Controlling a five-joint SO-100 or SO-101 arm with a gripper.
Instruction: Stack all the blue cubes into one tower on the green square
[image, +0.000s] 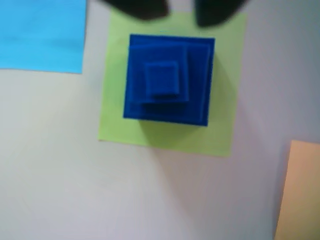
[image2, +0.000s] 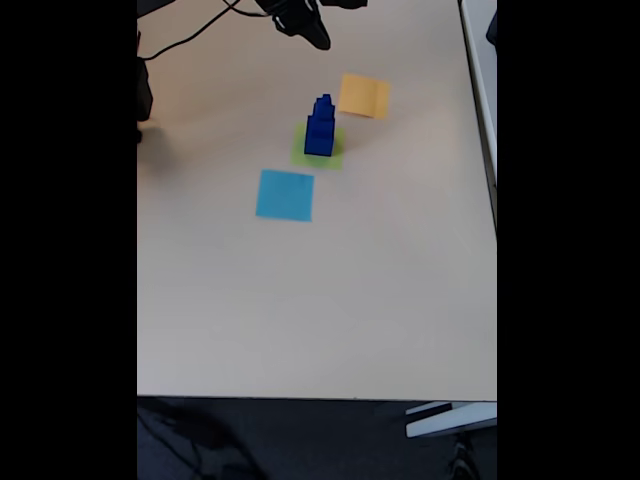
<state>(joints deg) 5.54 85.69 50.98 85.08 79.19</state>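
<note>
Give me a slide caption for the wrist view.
Blue cubes stacked as a tower on the green square, seen from above.

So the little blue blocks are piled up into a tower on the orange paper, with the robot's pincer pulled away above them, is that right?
Not quite. The tower of blue cubes stands on the green square, not the orange one. The fixed view shows the orange-yellow square lying bare beside it. The rest holds: the pincer is off the tower, and the wrist view looks down on the stacked cubes from above.

Blurred tool (image: 181, 12) cut off by top edge.
</note>
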